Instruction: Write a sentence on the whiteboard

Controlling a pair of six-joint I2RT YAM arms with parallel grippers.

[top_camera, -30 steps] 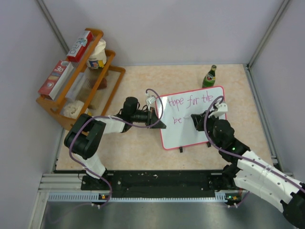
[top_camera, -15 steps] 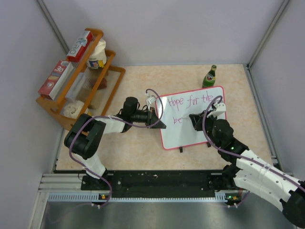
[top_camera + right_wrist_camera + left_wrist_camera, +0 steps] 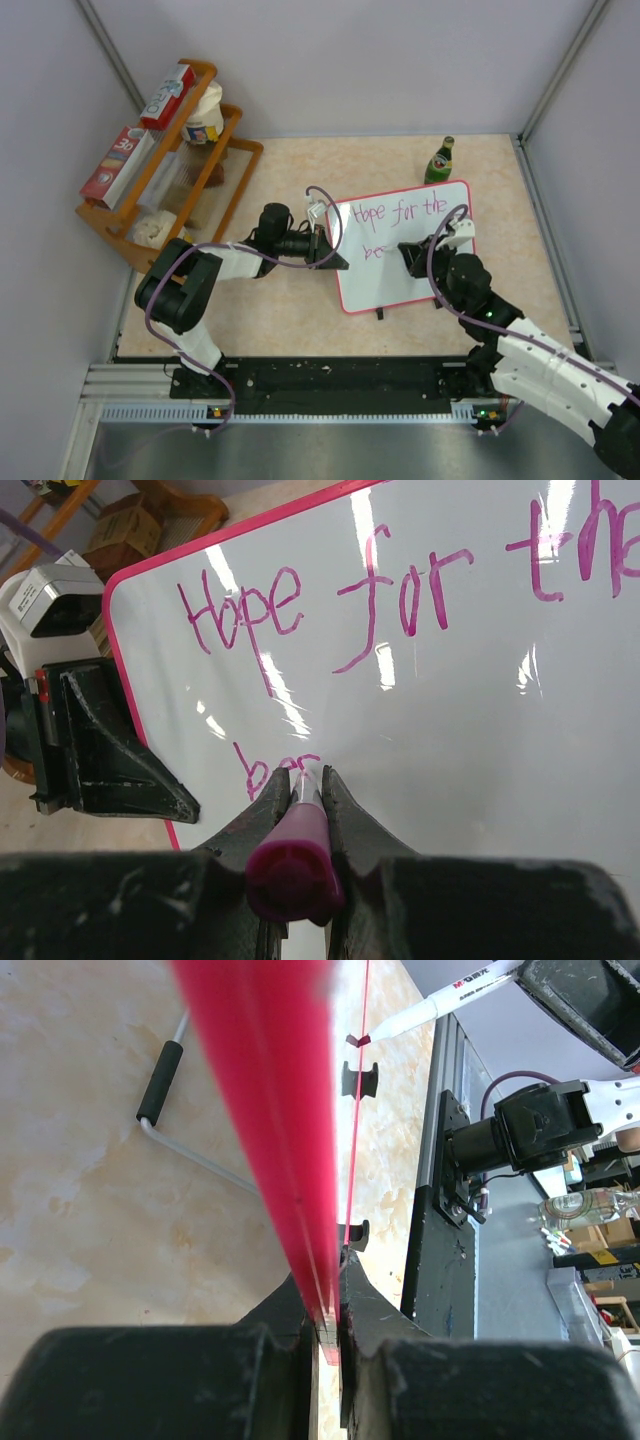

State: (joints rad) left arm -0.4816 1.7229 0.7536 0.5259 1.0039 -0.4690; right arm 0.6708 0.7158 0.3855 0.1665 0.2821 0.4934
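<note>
Right wrist view showed the marker (image 3: pixel 295 865) pinched in the right jaws, cap end toward the lens. Its tip sat at the board (image 3: pixel 450 740) just right of "be" on line two and looked to be touching. The sentence (image 3: pixel 370 600) read "Hope for the" on top, then "be" with a fresh stroke starting under the tip. I judged I was on the "s" of "best", two letters to go.

Left wrist view: left jaws clamped on the board, seen edge-on, with the marker tip meeting its face further along.

Top view: the board stood on the table (image 3: pixel 290 300), right of centre, on its two black feet (image 3: pixel 378 315). The left arm was at its left edge, the right arm at its face.

How I wanted to run the stroke:
- Light, steady contact. The board was braced at one edge and on small feet, so a hard push would likely rock it and break the line.
- Small wrist moves, matching the height of "be" and holding the same baseline.
- No cramping; there was plenty of bare white to the right.
- Clean lift between "s" and "t" to avoid a drag mark.
- No change to the left grip until the last stroke was down.
</note>
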